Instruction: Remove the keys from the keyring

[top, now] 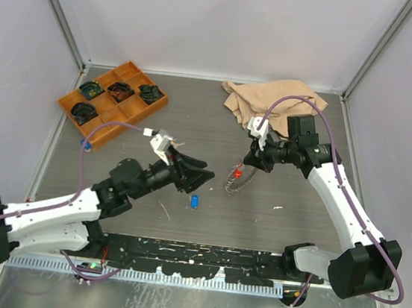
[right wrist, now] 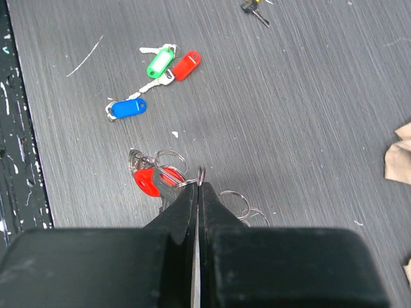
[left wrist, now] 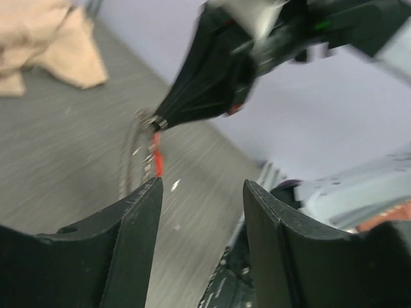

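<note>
Silvery keyring (top: 229, 185) dangles upright from right fingers (right wrist: 196, 190)

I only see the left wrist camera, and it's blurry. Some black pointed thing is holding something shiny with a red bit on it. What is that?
Observer: Those are the right arm's fingers, shut on the keyring. One red-tagged key hangs on it.
Operator: Are any keys off it?
Observer: Three lie loose on the table: a green key, a second red key and a blue key.
Operator: Anything else around?
Observer: An orange tray of dark coiled bundles sits at the table's far left.
</note>
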`<action>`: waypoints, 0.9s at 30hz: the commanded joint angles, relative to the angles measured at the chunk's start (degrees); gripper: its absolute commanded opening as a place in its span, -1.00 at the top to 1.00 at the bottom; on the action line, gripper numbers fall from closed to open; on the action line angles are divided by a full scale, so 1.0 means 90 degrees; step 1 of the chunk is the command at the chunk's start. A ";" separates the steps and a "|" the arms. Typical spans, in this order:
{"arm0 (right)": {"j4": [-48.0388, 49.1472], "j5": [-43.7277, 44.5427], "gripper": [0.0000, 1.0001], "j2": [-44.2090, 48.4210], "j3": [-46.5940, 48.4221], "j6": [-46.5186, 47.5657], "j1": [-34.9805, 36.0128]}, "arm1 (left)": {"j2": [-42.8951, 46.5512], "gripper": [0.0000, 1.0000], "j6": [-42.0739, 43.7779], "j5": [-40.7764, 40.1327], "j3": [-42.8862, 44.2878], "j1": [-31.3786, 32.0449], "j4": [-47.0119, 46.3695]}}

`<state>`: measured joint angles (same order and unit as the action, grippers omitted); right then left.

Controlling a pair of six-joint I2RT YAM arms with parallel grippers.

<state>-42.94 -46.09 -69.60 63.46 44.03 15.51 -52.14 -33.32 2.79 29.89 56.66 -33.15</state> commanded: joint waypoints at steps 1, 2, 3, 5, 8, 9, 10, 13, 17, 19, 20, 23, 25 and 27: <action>0.0544 0.0299 0.99 -0.0098 0.0240 -0.0726 -0.0009 | -0.0768 -0.05 0.0031 -0.0751 0.0490 0.0042 0.0832; 0.0565 0.0308 0.99 -0.0120 0.0235 -0.0813 -0.0005 | -0.0917 -0.04 0.0001 -0.0792 0.0620 0.0080 0.0895; 0.0578 0.0281 0.99 -0.0134 0.0225 -0.0867 -0.0004 | -0.1051 -0.04 0.0111 -0.0847 0.0736 0.0145 0.0958; 0.0604 0.0152 0.99 -0.0170 0.0199 -0.0985 -0.0012 | -0.1286 -0.04 0.0437 -0.1109 0.0988 0.0310 0.1082; 0.0662 0.0049 0.98 -0.0212 0.0159 -0.1096 0.0005 | -0.1656 -0.04 0.0984 -0.1483 0.1235 0.0521 0.0969; 0.0668 0.0023 0.99 -0.0222 0.0148 -0.1115 0.0009 | -0.1754 -0.04 0.1126 -0.1495 0.1261 0.0530 0.0868; 0.0669 -0.0032 0.99 -0.0243 0.0146 -0.1135 0.0010 | -0.1862 -0.04 0.1249 -0.1503 0.1268 0.0530 0.0722; 0.0703 -0.0178 0.98 -0.0281 0.0134 -0.1205 0.0044 | -0.2122 -0.07 0.1523 -0.1412 0.1319 0.0537 0.0365; 0.0759 -0.0210 0.99 -0.0294 0.0088 -0.1237 0.0113 | -0.2589 -0.11 0.1741 -0.1361 0.1675 0.0531 0.0459; 0.0775 -0.0221 0.98 -0.0284 0.0078 -0.1243 0.0131 | -0.2727 -0.12 0.1784 -0.1432 0.1888 0.0530 0.0702; 0.0784 -0.0219 0.99 -0.0275 0.0064 -0.1248 0.0132 | -0.2791 -0.12 0.1788 -0.1467 0.2009 0.0530 0.0848; 0.0796 -0.0225 0.98 -0.0269 0.0053 -0.1254 0.0137 | -0.2936 -0.13 0.1739 -0.1494 0.2336 0.0531 0.1278; 0.0796 -0.0257 0.98 -0.0257 0.0048 -0.1249 0.0132 | -0.3011 -0.13 0.1686 -0.1568 0.2467 0.0535 0.1494; 0.0796 -0.0288 0.99 -0.0247 0.0048 -0.1252 0.0133 | -0.3052 -0.11 0.1635 -0.1700 0.2568 0.0530 0.1682</action>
<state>-38.61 -45.89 -72.66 63.42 33.69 16.45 -79.29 -19.05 -9.47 49.41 61.43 -20.23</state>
